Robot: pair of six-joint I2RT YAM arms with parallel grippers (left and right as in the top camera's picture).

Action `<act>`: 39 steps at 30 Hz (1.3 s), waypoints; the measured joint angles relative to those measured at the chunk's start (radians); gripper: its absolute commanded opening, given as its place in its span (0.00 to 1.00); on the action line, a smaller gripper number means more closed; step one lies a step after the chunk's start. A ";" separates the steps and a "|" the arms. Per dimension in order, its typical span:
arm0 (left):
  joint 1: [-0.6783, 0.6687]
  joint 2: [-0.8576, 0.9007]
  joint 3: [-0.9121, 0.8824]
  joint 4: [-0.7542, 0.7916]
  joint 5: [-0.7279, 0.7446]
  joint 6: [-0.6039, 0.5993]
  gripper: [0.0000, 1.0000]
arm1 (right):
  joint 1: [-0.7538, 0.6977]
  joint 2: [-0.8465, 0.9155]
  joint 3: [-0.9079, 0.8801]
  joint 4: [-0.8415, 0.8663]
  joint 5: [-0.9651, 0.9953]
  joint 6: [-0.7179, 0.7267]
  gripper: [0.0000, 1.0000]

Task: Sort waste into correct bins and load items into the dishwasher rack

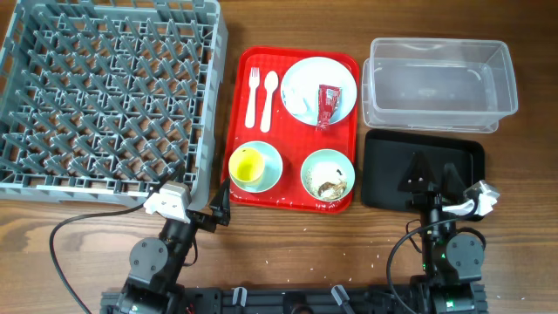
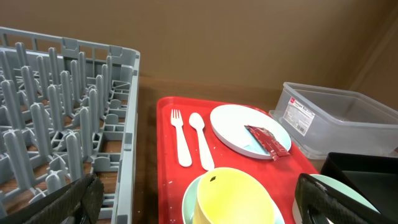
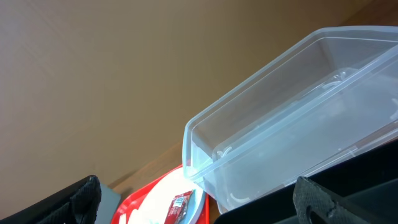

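Observation:
On the red tray (image 1: 292, 202) lie a white fork (image 1: 253, 96), a white spoon (image 1: 269, 100) and a white plate (image 1: 305, 83) carrying the red sauce packet (image 1: 329, 103). A yellow cup (image 1: 247, 164) stands in one pale blue-green bowl (image 1: 270, 166). The other bowl (image 1: 328, 174) holds brown crumbs and a whitish bit. The grey rack (image 1: 105, 87) stands at the far left. My left gripper (image 1: 199, 194) is open and empty by the tray's near-left corner, facing the cup (image 2: 236, 199). My right gripper (image 1: 433, 174) is open and empty over the black tray (image 1: 384, 174), facing the clear tub (image 3: 298, 112).
The clear tub (image 1: 440, 83) stands behind the black tray at the right. A few pale specks lie on the red tray near its front (image 1: 266, 253) edge. The rack's corner (image 2: 127, 124) is close to my left finger.

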 measured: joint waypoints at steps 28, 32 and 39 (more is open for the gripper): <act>0.000 0.000 0.000 0.000 0.000 0.000 1.00 | 0.000 0.000 0.000 0.000 0.000 0.000 1.00; 0.000 0.000 0.000 0.000 0.000 0.000 1.00 | 0.000 0.000 0.000 0.000 0.000 0.000 1.00; 0.000 0.000 0.000 0.000 0.000 0.000 1.00 | 0.000 0.000 0.000 -0.001 -0.015 0.200 1.00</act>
